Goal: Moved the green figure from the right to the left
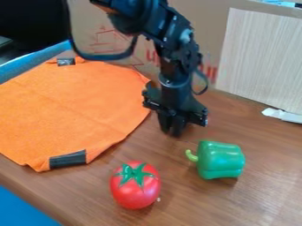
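Below and right of the black two-finger gripper [173, 132], fingers together, the glossy green plastic-looking pepper [220, 160] lies free, probably awaiting pickup.

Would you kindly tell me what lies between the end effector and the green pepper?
In the camera view, only bare brown tabletop lies between the end effector and the green pepper.

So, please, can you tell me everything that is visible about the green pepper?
The green pepper has a smooth, lobed, glossy body, plastic-looking, with pale highlights. A short, curved, lighter green stem points to the picture's left. It lies on its side on the brown wood-look table, to the right of the tomato. Only the table touches it; the gripper is apart, beyond it to the left.
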Controlling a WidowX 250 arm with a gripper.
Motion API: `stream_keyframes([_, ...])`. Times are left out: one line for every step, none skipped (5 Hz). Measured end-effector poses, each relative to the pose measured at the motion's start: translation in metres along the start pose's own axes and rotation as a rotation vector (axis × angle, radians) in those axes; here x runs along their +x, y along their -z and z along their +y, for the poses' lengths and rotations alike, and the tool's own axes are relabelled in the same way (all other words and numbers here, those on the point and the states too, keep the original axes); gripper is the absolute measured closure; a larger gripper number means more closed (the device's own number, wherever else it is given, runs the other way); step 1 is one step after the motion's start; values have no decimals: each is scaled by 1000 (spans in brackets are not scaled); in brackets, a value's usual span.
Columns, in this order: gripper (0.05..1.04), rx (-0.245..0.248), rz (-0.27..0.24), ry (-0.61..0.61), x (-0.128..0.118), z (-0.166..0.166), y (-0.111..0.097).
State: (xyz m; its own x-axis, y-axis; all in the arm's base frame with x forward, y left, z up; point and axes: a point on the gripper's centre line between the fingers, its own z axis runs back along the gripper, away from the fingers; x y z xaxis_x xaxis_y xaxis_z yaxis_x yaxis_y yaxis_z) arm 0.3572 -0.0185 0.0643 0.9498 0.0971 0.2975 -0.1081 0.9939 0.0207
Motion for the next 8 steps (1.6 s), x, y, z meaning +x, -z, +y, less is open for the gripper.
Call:
stream_keyframes([891, -19, -17, -57, 0, 19, -14])
stream_keyframes([891, -34, -27, -133, 1, 42, -26])
stream_keyframes([891, -54, 4, -229, -4, 75, -27])
stream_keyframes([891, -49, -22, -291, 3, 101, -33])
stream_keyframes([891, -41, -20, -367, 0, 130, -36])
stream_keyframes([891, -36, 8, -386, 0, 141, -25])
stream_keyframes([891, -25, 4, -391, 2, 145, -24])
stream_keyframes([891, -10, 3, -412, 0, 153, -24])
